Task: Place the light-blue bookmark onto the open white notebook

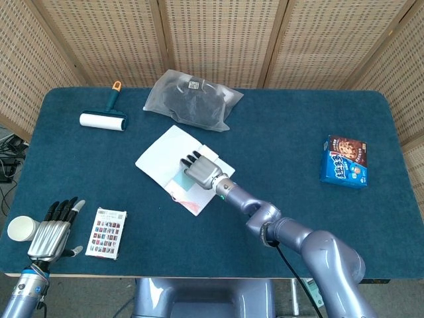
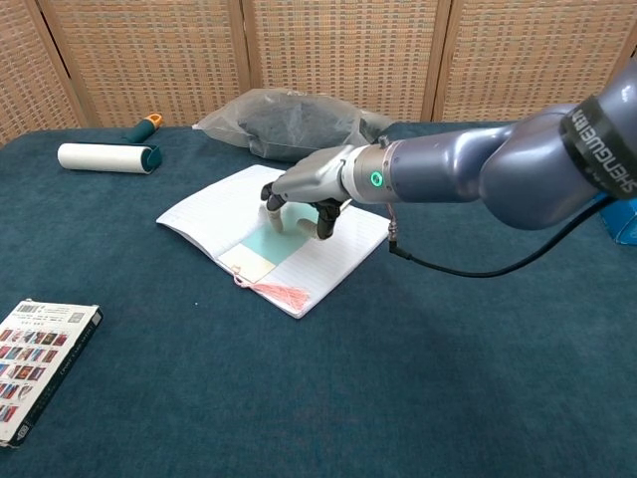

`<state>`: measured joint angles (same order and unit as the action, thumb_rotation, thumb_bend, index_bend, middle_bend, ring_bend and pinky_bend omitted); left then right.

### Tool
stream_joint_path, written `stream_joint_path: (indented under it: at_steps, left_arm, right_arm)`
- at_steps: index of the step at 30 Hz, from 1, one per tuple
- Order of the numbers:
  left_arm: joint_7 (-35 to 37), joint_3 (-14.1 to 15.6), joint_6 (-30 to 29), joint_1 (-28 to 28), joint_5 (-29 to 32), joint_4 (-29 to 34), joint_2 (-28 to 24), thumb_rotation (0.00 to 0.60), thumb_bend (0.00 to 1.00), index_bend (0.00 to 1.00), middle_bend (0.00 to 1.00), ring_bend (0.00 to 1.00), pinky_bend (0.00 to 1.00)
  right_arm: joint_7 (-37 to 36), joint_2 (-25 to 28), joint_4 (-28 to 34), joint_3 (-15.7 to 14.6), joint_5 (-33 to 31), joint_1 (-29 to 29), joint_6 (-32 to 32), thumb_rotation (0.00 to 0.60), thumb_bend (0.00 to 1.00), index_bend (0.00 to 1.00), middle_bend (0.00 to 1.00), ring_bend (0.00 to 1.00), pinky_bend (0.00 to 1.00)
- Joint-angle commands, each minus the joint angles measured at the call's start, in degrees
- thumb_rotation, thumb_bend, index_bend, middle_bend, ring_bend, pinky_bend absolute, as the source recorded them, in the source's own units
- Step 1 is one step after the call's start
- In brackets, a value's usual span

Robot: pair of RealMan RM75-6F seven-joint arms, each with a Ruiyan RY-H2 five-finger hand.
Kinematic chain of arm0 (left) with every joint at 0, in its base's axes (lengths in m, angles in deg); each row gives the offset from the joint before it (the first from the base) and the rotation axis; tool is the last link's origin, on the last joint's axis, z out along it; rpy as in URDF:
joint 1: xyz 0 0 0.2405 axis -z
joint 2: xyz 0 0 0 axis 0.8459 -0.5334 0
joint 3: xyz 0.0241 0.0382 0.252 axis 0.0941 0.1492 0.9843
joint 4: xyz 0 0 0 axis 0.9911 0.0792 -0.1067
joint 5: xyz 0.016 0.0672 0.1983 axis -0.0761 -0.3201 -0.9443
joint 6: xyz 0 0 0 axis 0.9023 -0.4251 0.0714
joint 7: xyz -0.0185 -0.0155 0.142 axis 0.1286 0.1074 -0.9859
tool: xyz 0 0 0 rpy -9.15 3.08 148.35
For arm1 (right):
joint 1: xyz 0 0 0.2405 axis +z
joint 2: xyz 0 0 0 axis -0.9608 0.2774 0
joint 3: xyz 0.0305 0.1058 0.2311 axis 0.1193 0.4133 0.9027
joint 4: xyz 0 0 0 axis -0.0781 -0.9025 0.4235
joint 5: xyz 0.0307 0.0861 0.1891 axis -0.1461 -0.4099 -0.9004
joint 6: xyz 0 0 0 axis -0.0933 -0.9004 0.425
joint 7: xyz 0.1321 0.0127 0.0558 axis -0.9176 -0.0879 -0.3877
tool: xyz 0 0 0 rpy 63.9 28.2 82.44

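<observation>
- Several fingers [image 2: 271,199] of the right hand [image 2: 311,184] curl down over the light-blue bookmark [image 2: 267,244]; the chest view shows their tips at or just above its far end, and whether they press it cannot be told.
- The head view shows only the back of that hand [image 1: 202,169], which hides the tips and most of the bookmark [image 1: 180,179].
- The bookmark lies flat on the open white notebook [image 2: 214,214], along the middle fold, its pink tassel [image 2: 284,292] reaching the near edge; this is plain in the chest view.
- The left hand [image 1: 53,228] appears in the head view only, at the near left edge of the surface [image 1: 278,132], fingers spread and holding nothing, beside a white roll [image 1: 21,228].
- A card pack [image 1: 107,232] lies just right of that hand.
- Farther back lie a lint roller [image 1: 104,118] and a grey bagged item [image 1: 192,99].
- A blue cookie box [image 1: 346,161], far right, shows whole only in the head view.
</observation>
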<state>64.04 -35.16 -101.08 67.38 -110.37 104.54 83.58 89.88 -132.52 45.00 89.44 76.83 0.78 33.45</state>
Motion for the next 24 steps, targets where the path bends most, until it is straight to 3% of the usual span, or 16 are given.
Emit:
stream_joint_path:
  at_steps: [1,7,12,17,24]
  left_arm:
    - [-0.03,-0.01,-0.16,-0.04,-0.08,0.11,-0.02,0.6,0.0,0.0,0.0,0.0,0.0]
    - [-0.04,0.04,-0.93,-0.28,-0.67,0.44,-0.17,0.6,0.0,0.0,0.0,0.0,0.0]
    - [-0.09,0.28,-1.59,-0.47,-1.63,0.82,-0.29,0.6,0.0,0.0,0.0,0.0,0.0]
    - [-0.5,0.55,-2.24,-0.7,-2.49,1.17,-0.32,0.6,0.0,0.0,0.0,0.0,0.0]
    - [-1.15,0.63,-3.29,-1.11,-3.28,1.6,-0.37,0.6,0.0,0.0,0.0,0.0,0.0]
  right_arm:
    - [1.08,1.37,1.63,0.84,-0.42,0.28,-0.83,0.6,0.82,0.28,0.05,0.0,0.07]
    - [4.5,6.53,8.84,2.18,-3.2,-1.85,-3.8,0.6,0.62,0.2,0.01,0.0,0.05]
    - [8.36,12.07,17.62,2.4,-6.64,-6.43,-9.13,0.6,0.53,0.16,0.0,0.0,0.03]
    - [13.78,18.58,28.83,0.71,-10.66,-13.2,-16.5,0.6,0.48,0.13,0.0,0.0,0.01]
    - [18.01,26.67,42.41,-3.99,-12.42,-23.72,-28.01,0.6,0.39,0.05,0.0,0.0,0.0]
